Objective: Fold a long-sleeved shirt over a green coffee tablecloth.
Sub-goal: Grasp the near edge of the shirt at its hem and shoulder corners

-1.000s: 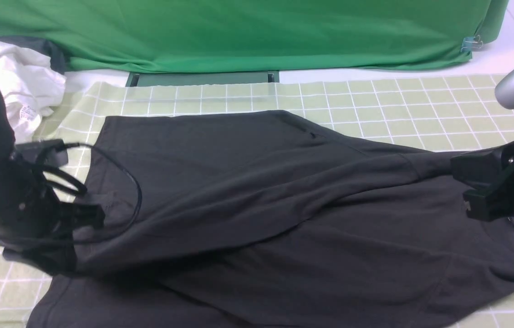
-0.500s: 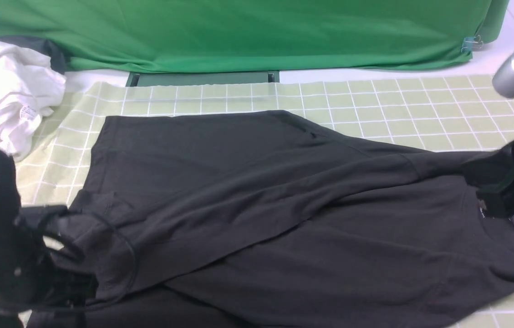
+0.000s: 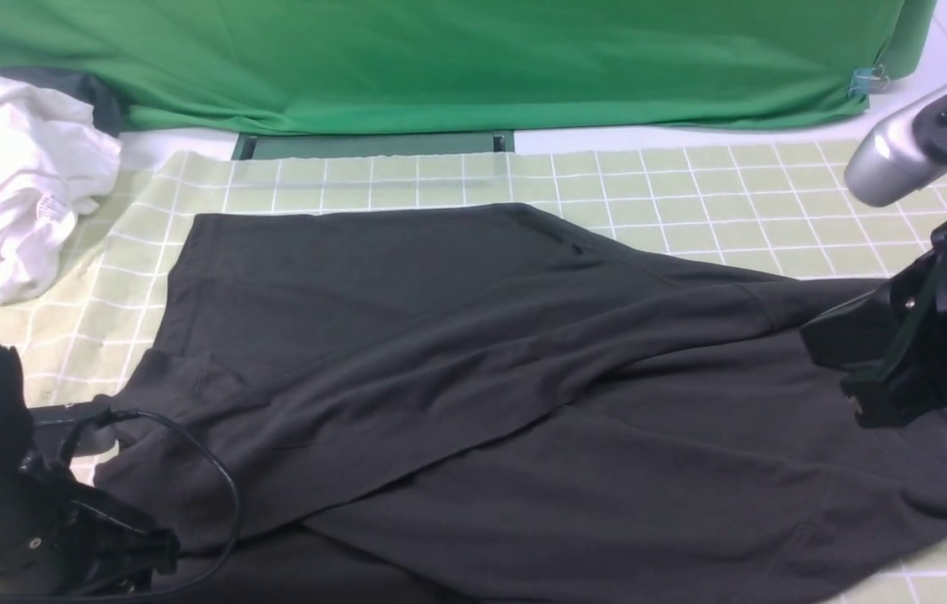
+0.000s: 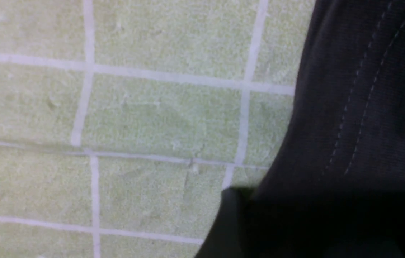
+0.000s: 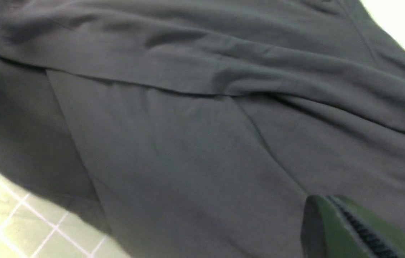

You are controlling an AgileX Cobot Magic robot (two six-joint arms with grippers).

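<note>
The long-sleeved shirt is black and lies spread on the green coffee tablecloth, a pale grid cloth. A folded layer runs slantwise across its body. My left gripper sits low at the near left corner, beside the shirt's edge, open and holding nothing. In the left wrist view one dark finger shows next to the stitched hem, over the tablecloth. My right gripper hovers over the shirt's right part, shut and empty. Its dark jaws are pressed together above the black fabric.
A crumpled white garment lies at the far left corner. A deep-green smooth fabric hangs along the back, held by a blue clip. The left arm's black cable loops over the shirt's left edge.
My left gripper opened and let go of the lifted shirt edge, which dropped flat across the body. The left arm pulled back and down. The right gripper shifted slightly left, still shut.
</note>
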